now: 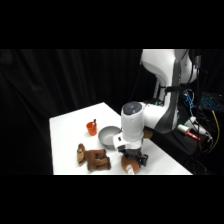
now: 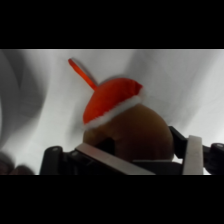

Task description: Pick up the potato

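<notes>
Where the table's near edge meets your side view, you have the rounded orange-brown potato (image 1: 129, 165) lying on the white table (image 1: 67, 127), directly under the black two-finger gripper (image 1: 133, 161). Just to its left lies the dark brown plush toy (image 1: 93, 158), close beside the potato but, as far as you can see, not touching it. Behind that pair sits the shallow grey bowl (image 1: 109, 135), partly hidden by the arm's white wrist, and beyond the bowl stands the small orange cup (image 1: 91, 128) with something dark sticking up from it. Nothing else crowds the potato on its right side.

From the wrist camera you see the potato (image 2: 132, 135) filling the space between the two fingers (image 2: 193, 155), wearing a red cap with a white rim (image 2: 111, 101) and a thin red stalk (image 2: 82, 73). The jaws stand about as wide as the potato, one finger on each flank, close against its skin. You cannot tell whether they are pressing on it or only straddling it, and the potato looks to be resting on the table.
</notes>
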Tool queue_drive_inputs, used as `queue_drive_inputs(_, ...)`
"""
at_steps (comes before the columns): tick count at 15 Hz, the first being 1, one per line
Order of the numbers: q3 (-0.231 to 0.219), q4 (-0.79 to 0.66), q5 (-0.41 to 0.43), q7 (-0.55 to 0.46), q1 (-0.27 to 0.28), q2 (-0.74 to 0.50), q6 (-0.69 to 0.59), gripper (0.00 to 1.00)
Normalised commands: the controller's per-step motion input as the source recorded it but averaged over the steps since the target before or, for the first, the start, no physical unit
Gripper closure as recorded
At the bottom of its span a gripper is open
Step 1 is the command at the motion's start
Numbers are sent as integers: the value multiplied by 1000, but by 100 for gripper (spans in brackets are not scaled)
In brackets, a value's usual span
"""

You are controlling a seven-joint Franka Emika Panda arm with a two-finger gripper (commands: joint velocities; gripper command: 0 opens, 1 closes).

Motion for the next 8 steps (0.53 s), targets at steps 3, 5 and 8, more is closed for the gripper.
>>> queue_drive_inputs(3, -98, 24, -132, 71, 87, 46, 54, 59)
queue_drive_inputs(5, -130, -17, -159, 120, 128, -56, -11, 74)
queue_drive_inputs(8, -177, -47, -203, 195, 179, -170, -103, 96)
